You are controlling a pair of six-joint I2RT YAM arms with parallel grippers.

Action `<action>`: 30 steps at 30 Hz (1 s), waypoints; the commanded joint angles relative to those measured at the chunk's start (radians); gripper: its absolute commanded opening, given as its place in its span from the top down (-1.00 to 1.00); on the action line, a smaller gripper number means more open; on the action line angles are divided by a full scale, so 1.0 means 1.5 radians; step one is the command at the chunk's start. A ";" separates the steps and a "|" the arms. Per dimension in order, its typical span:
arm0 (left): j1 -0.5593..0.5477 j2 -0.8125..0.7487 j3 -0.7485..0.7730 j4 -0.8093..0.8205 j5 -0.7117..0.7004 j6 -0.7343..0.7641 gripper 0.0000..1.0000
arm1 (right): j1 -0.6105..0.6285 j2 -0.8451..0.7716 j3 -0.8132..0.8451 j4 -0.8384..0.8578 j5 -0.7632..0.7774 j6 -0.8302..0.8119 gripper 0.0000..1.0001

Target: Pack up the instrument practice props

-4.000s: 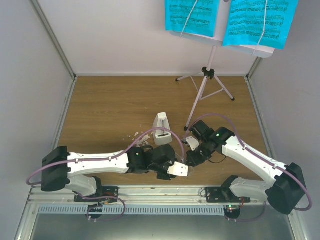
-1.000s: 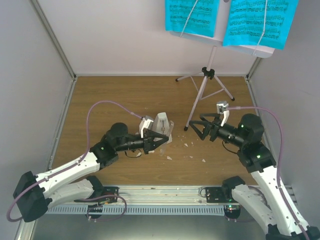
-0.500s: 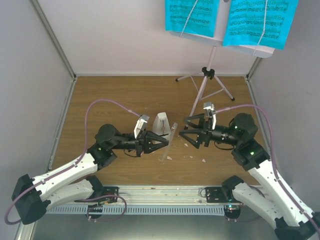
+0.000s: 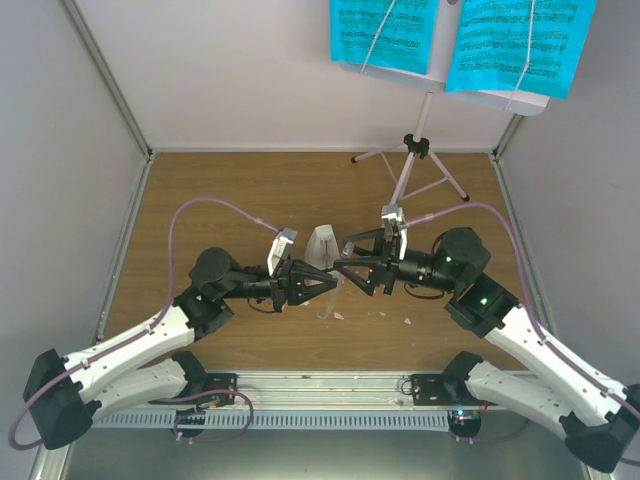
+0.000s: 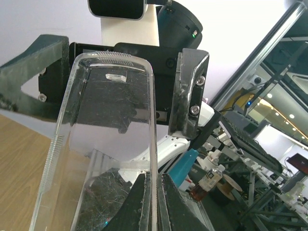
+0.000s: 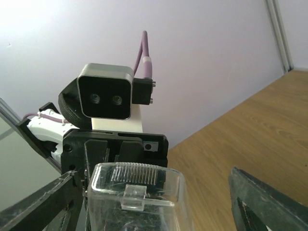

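My left gripper (image 5: 155,177) is shut on one edge of the metronome's clear cover (image 5: 106,144) and holds it up off the table. In the top view this cover (image 4: 336,284) hangs between the two grippers. My right gripper (image 4: 346,264) faces the left gripper (image 4: 328,283), open, with a finger on each side of the cover (image 6: 139,202); a gap shows on the right side. The white pyramid metronome (image 4: 321,245) stands bare just behind them. At the back right stands the tripod music stand (image 4: 412,165), carrying the cyan sheet-music pages (image 4: 385,32).
Small white crumbs (image 4: 407,322) lie on the wooden table (image 4: 220,200) in front of the grippers. White walls with metal posts close the sides and back. The stand's legs (image 4: 455,188) spread over the back right of the table.
My right arm has swung left until its jaws straddle the cover, and they have opened wide. The left gripper gripped and raised the cover and now holds still.
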 commanded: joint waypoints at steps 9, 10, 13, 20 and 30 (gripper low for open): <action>0.004 -0.022 0.014 0.018 -0.013 0.022 1.00 | 0.041 0.012 0.009 0.018 0.050 -0.005 -0.35; 0.004 -0.023 0.013 0.020 -0.013 0.022 1.00 | 0.042 0.014 0.009 0.019 0.047 -0.005 -0.35; 0.004 -0.024 0.010 0.022 -0.014 0.021 1.00 | 0.043 0.019 0.008 0.018 0.040 -0.005 -0.36; 0.004 -0.032 0.006 0.023 -0.017 0.019 1.00 | 0.044 0.019 0.000 0.014 0.040 -0.004 -0.34; 0.004 -0.044 -0.006 -0.004 -0.050 0.023 0.99 | 0.045 0.009 0.000 0.013 0.050 -0.012 0.03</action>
